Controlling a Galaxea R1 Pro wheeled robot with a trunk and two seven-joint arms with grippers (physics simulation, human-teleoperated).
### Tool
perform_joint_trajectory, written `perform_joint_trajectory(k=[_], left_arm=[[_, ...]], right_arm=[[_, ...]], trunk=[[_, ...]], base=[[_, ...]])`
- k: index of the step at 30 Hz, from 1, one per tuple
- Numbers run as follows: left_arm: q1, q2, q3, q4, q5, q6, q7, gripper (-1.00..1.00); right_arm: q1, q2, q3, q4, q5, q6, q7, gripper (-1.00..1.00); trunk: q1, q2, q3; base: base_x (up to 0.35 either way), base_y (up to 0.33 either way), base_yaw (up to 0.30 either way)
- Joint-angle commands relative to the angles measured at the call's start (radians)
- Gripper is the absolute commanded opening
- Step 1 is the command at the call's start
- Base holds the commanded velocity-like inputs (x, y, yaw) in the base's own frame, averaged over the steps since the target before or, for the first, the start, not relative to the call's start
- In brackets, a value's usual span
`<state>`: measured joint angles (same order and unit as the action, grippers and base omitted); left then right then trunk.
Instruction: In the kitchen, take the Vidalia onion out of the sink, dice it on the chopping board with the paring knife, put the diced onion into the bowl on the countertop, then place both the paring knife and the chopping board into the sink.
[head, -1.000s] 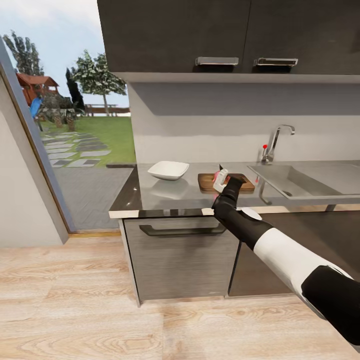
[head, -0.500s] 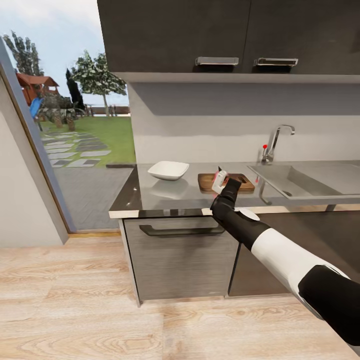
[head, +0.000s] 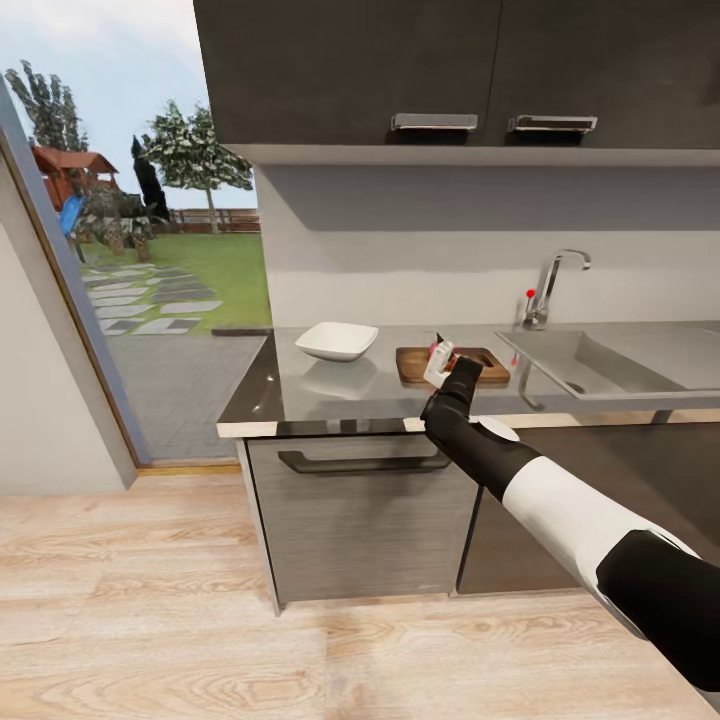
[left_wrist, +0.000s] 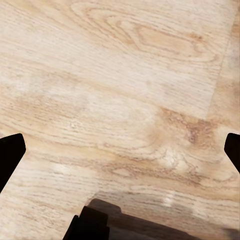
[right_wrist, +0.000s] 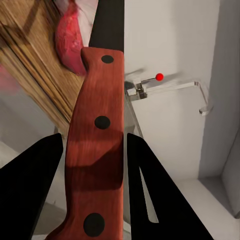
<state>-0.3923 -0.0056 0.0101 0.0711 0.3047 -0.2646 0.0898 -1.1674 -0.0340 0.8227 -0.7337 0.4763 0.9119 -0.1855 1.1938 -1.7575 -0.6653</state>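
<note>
Head view: the right gripper (head: 438, 362) clamps the red-handled paring knife (head: 437, 350) over the brown wood-grain chopping board (head: 452, 364) — white squarish bowl (head: 337, 340) at nine o'clock, grey steel sink (head: 590, 360) at three.

Left wrist view: the left gripper (left_wrist: 120, 150) is spread wide above pale wood floor (left_wrist: 125, 85).

Right wrist view: black fingers (right_wrist: 30, 190) pinch the riveted handle — board and a reddish piece (right_wrist: 70, 40) beyond.

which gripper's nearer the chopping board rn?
Right. The right gripper is over the chopping board, shut on the paring knife. The left gripper faces the wood floor, away from it.
</note>
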Motion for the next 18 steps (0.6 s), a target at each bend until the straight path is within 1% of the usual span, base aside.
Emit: perform_joint_trajectory(k=[1,9,14,18], left_arm=[[-0.002,0.000,0.001,0.004,0.002,-0.007,0.001,1.00],[-0.002,-0.001,0.001,0.004,0.002,-0.007,0.001,1.00],[-0.002,-0.001,0.001,0.004,0.002,-0.007,0.001,1.00],[-0.002,-0.001,0.001,0.004,0.002,-0.007,0.001,1.00]], right_arm=[[-0.001,-0.001,0.006,-0.001,-0.010,0.005,-0.005,-1.00],[-0.001,-0.005,0.003,-0.016,-0.006,0.005,-0.007,-1.00],[-0.001,-0.015,-0.017,-0.084,-0.003,0.009,-0.009,-1.00],[-0.001,-0.044,-0.042,-0.169,-0.002,0.018,-0.009,-1.00]], trunk=[[0.000,-0.001,-0.001],[0.000,-0.001,-0.001],[0.000,-0.001,-0.001],[0.000,-0.001,-0.001]], base=[[0.000,0.000,0.000],[0.000,0.000,0.000],[0.000,0.000,0.000],[0.000,0.000,0.000]])
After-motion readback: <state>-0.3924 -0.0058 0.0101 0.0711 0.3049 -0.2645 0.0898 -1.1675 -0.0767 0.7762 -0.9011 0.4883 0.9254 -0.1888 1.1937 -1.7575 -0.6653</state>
